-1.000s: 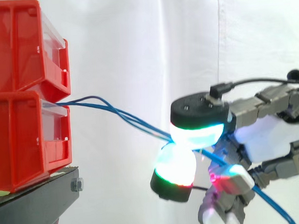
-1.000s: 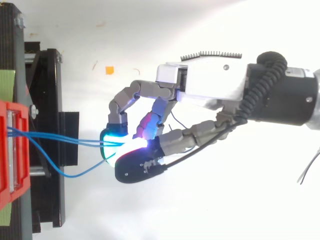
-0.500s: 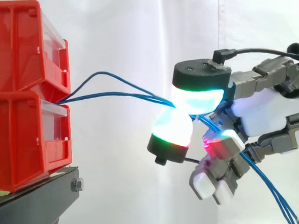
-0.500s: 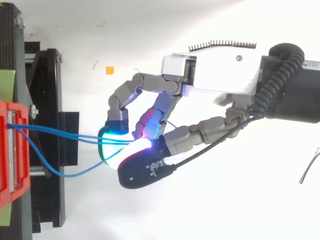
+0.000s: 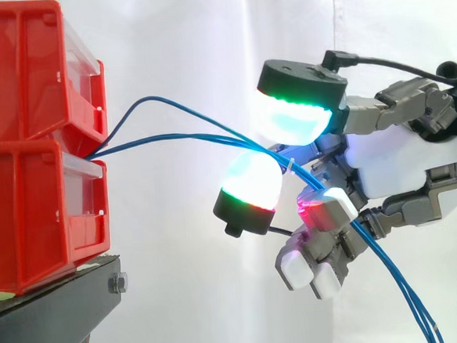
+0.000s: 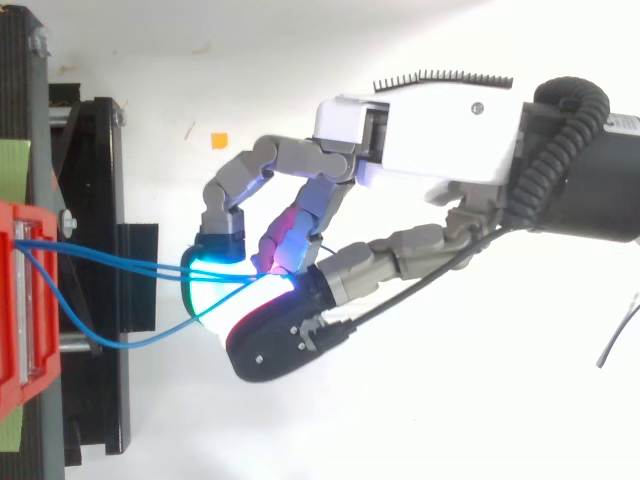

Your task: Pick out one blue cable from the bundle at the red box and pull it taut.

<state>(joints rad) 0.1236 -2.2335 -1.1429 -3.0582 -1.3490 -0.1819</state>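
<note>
In the side view, two red bins (image 5: 31,146) are stacked on a black stand (image 5: 50,317). From the gap between them the blue cables (image 5: 179,137) are led out to the right, into the hand (image 5: 401,167). The fingers (image 5: 295,116) are curled round the cables. The two large glowing pads stand a little apart with the strands between them, and the cables hang down behind the hand. The strands are bent in arcs, so they are judged to be slack, and more than one is gathered.

In the top view, the cables (image 6: 110,272) are seen spreading from the bin (image 6: 15,300) and meeting at the hand (image 6: 440,130), probably so that one can be separated. One strand sags aside over the stand (image 6: 100,200). No writing or label can be read.
</note>
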